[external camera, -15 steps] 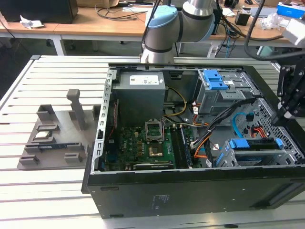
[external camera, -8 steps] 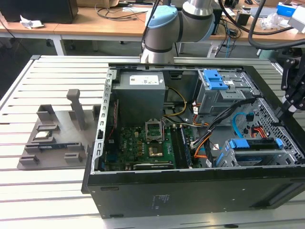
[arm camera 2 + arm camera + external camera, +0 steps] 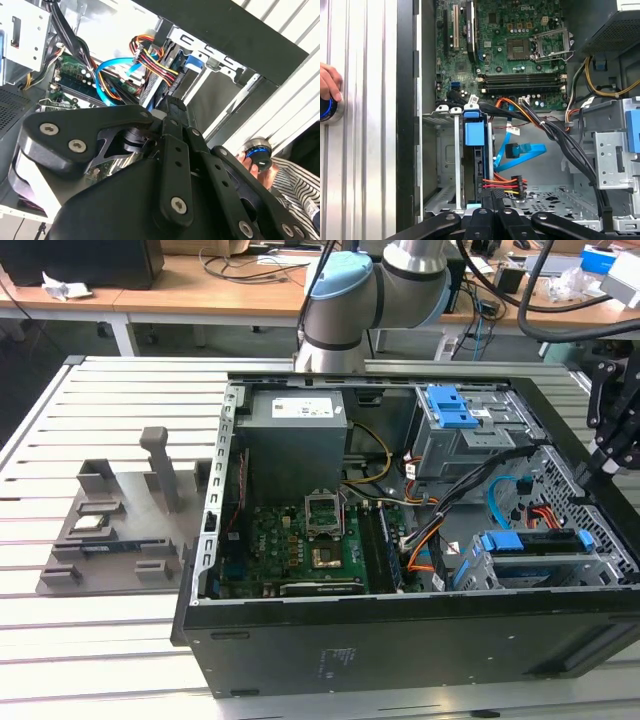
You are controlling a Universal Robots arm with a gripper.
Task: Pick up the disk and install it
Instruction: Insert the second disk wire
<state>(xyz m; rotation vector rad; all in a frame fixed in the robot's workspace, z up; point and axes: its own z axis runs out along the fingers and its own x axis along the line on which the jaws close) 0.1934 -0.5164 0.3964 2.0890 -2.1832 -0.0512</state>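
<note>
Your end effector (image 3: 492, 210), whose grip state I cannot tell, hangs just beyond the disk (image 3: 474, 150), seated on edge in its cage at the case's five o'clock corner.

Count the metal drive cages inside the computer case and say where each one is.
2. One grey cage, topped by a blue latch plate, sits farther back; the other, at the exterior view's right, holds the disk. Cables may hide more.

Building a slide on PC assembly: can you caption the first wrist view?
Gripper poised above the blue-framed disk standing in its drive cage, motherboard beyond.
</note>
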